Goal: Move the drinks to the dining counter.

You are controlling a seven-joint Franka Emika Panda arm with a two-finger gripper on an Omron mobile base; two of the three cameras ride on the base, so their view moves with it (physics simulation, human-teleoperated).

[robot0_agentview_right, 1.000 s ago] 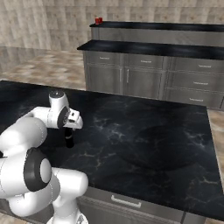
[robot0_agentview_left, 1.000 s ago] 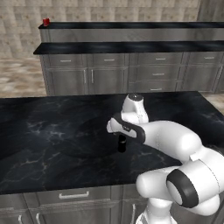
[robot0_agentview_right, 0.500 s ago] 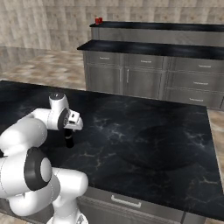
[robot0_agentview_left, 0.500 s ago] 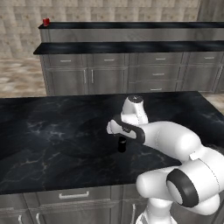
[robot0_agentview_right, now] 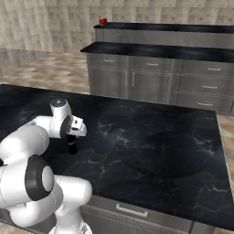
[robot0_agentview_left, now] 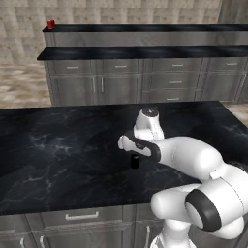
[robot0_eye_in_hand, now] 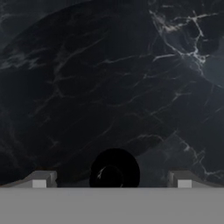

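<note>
one slim dark bottle point(robot0_eye_in_hand: 114, 170) stands upright on the near bench point(robot0_agentview_left: 48, 145) at frame centre, directly under the claw point(robot0_eye_in_hand: 111, 180), between its wide-spread fingers; a red can point(robot0_agentview_left: 51, 23) sits upper left on the dining counter point(robot0_agentview_left: 145, 51).

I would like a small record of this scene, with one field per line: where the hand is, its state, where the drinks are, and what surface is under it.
hand: above the dark bottle, pointing down at it
hand state: open, one fingertip on each side of the bottle, not touching it
dark bottle: upright on the near black stone counter, seen from the top in the hand view
red can: on the raised ledge of the dining counter, at its left end
task progress: bottle not yet lifted
</note>
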